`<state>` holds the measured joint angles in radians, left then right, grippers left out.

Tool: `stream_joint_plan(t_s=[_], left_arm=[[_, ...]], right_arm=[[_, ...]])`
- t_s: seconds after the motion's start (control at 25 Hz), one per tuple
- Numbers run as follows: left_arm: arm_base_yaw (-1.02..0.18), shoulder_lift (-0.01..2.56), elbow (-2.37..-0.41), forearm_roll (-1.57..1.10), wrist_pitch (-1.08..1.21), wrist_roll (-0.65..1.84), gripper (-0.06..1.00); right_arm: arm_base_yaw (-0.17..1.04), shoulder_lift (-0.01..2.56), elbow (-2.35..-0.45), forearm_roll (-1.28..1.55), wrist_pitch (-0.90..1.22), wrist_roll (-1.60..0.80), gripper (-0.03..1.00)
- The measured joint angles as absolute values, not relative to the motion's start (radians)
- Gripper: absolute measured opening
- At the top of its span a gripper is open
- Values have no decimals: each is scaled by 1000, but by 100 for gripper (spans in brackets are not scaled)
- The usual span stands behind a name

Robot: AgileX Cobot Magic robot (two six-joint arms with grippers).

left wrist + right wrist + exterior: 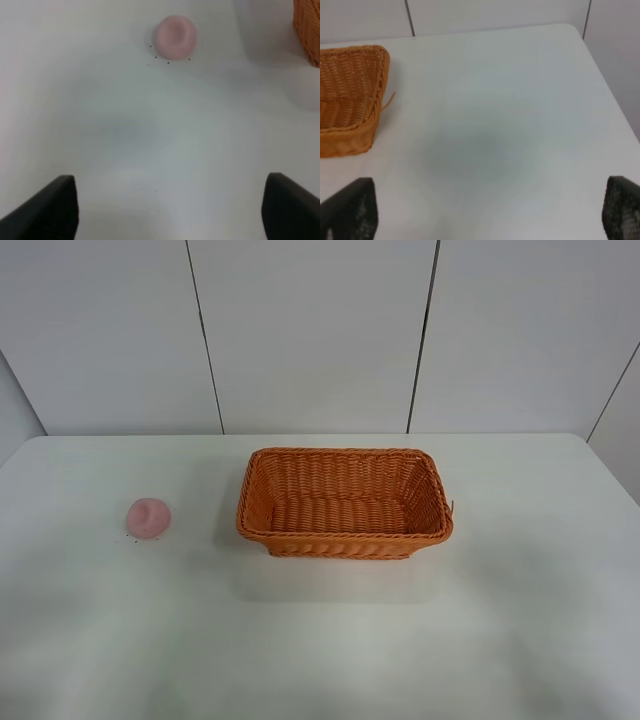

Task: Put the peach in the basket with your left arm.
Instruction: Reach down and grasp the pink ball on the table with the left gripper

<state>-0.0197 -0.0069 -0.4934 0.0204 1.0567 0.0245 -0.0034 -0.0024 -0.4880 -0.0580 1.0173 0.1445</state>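
Task not yet begun: the peach point(148, 517) sits on the tabletop point(320, 640), well apart from the empty basket point(345, 536), my left jaws spread wide and empty short of it, right jaws likewise apart.

Likely a bare robotics lab: a plain white table point(320, 650) whose far edge meets white wall panels point(310, 330) with dark seams point(204, 340).

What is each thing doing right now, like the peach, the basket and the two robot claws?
Peach: lying on the table, dimple up, left of the basket, not touching it, not held.
Basket: upright on the table, empty.
Left gripper: open, holding nothing, peach ahead of it.
Right gripper: open, holding nothing.
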Motion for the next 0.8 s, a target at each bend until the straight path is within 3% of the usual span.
stream_joint_plan(t_s=[0.56, 0.8], left_arm=[[-20, -4, -502, 31, 1056, 25, 85], [-20, 222, -611, 32, 1044, 25, 85]], right_arm=[[-3, -2, -488, -58, 1017, 144, 69], [-3, -2, -488, -58, 1017, 144, 69]])
